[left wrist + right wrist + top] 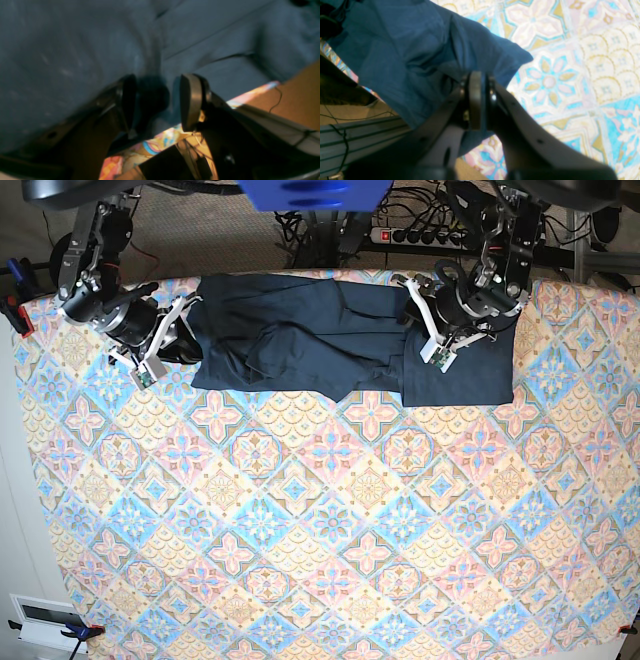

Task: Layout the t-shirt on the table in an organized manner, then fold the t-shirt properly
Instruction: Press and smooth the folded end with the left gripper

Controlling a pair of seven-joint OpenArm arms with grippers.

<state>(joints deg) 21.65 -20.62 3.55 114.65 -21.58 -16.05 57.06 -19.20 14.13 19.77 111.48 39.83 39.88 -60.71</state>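
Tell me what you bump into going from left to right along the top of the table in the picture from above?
Bare table → right gripper, shut near the shirt's edge → t-shirt → left gripper, open over the shirt → more table.

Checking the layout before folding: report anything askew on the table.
The t-shirt lies bunched along the table's far edge, with deep wrinkles mid-body and a flap folded over near the left gripper.
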